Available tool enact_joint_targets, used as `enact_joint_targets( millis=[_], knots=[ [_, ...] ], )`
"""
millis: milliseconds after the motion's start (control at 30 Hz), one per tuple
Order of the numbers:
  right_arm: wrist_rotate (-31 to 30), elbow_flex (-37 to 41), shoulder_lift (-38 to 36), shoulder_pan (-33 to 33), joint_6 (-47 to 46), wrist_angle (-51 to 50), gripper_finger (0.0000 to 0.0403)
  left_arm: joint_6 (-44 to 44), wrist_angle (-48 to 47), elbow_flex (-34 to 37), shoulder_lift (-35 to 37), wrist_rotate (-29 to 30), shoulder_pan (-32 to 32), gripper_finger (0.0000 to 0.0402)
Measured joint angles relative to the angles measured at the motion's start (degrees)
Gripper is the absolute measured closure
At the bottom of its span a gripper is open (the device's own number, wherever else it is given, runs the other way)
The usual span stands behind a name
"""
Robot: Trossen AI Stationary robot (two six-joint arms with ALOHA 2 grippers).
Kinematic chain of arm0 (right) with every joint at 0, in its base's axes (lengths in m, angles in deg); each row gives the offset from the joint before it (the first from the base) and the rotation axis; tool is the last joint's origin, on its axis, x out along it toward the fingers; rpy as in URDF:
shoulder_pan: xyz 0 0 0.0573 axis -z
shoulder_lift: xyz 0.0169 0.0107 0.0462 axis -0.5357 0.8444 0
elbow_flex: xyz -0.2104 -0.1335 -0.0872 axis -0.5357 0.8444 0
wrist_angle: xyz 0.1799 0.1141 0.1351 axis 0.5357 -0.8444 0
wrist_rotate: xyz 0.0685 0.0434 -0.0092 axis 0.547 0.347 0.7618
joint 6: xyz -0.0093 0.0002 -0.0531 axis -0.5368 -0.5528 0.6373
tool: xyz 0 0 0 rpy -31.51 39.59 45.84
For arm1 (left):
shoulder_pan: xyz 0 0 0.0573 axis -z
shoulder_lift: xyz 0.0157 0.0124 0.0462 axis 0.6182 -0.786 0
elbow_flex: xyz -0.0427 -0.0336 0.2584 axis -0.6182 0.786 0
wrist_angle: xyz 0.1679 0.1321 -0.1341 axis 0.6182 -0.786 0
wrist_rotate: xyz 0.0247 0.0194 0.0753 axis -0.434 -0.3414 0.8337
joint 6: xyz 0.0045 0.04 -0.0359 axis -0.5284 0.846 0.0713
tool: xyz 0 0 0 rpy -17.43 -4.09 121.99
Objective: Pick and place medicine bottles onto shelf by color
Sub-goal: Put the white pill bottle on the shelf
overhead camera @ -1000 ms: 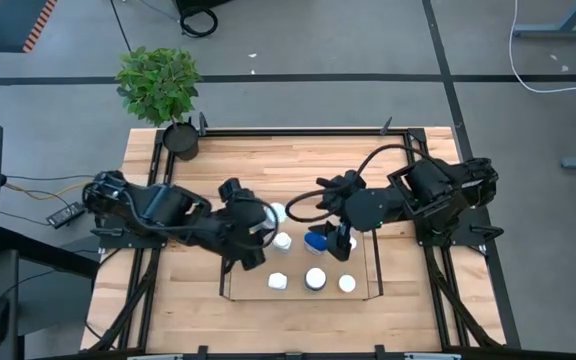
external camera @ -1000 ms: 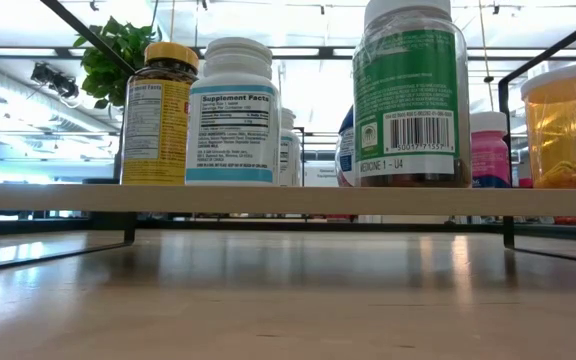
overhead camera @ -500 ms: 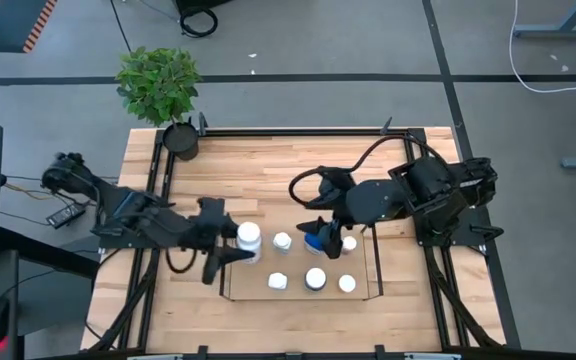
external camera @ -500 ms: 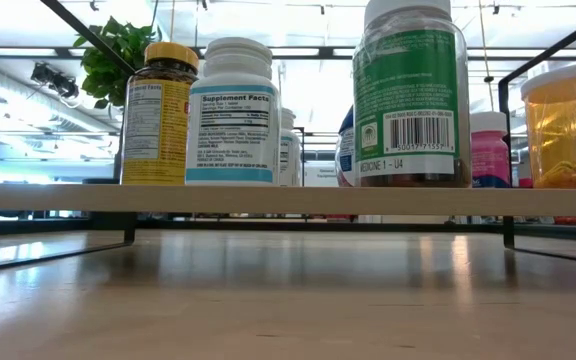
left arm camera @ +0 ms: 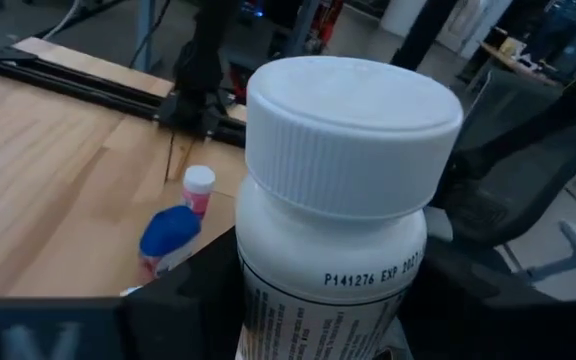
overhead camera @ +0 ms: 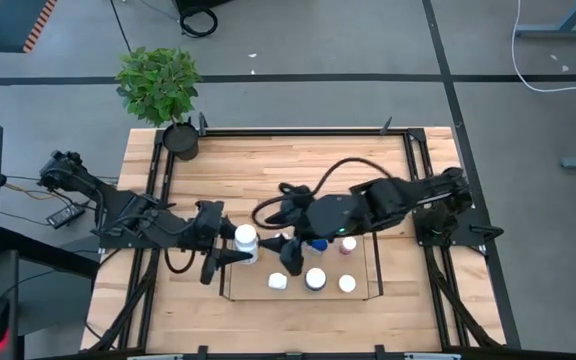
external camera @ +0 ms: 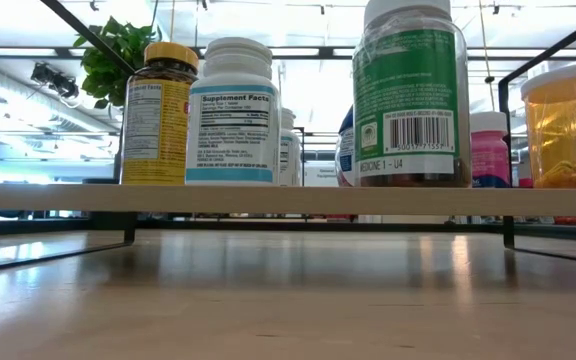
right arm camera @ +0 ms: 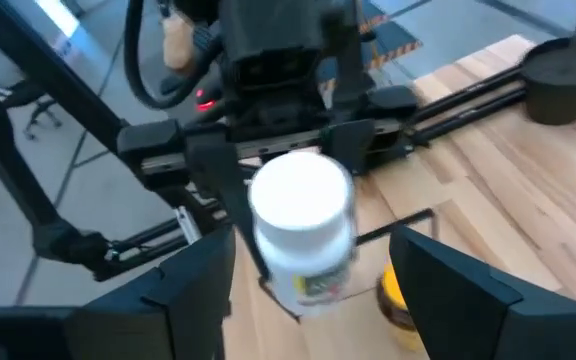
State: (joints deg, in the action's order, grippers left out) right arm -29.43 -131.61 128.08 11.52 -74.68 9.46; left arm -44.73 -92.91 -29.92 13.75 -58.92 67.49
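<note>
A white-capped medicine bottle [overhead camera: 245, 240] stands upright, clamped between the fingers of the left gripper [overhead camera: 234, 247], at the shelf's [overhead camera: 373, 262] left end in the high view. The left wrist view shows its ribbed white cap [left arm camera: 352, 130] and printed label filling the frame, with dark fingers pressed against both sides. The right gripper [overhead camera: 290, 256] reaches in just beside it from the other side; the right wrist view shows its two fingers [right arm camera: 193, 290] spread wide with the same bottle [right arm camera: 303, 230] ahead of them and nothing held. Other bottles stand on the shelf, among them a blue-capped one [overhead camera: 315, 243], a pink-capped one [overhead camera: 348, 243] and an amber yellow-lidded jar [external camera: 157, 114]. A potted plant [overhead camera: 160, 88] sits at the table's far left corner.
</note>
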Motion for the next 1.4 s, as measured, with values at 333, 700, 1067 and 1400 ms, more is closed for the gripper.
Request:
enact_joint_targets(
  millis=[333, 700, 1067, 1400],
  knots=[
    [0.72, 0.0, 4.02, 0.68, 3.69, 8.12, 0.0129, 0.98, -0.23, -0.04, -0.08, -0.2, 0.59, 0.0188],
    [-1.87, 0.0, 4.26, 0.78, 4.54, 7.79, 0.0123, 1.05, -0.16, -0.04, -0.08, -0.59, 0.56, 0.0187],
    [-2.24, 0.0, 4.71, 0.53, 4.35, 7.92, 0.006, 1.05, -0.03, -0.04, -0.08, -0.59, 0.56, 0.0186],
    [-2.7, 0.0, 5.15, 0.49, 6.12, 7.98, 0.0063, 1.03, 0.1, -0.04, -0.11, -0.59, 0.56, 0.0187]
  ],
)
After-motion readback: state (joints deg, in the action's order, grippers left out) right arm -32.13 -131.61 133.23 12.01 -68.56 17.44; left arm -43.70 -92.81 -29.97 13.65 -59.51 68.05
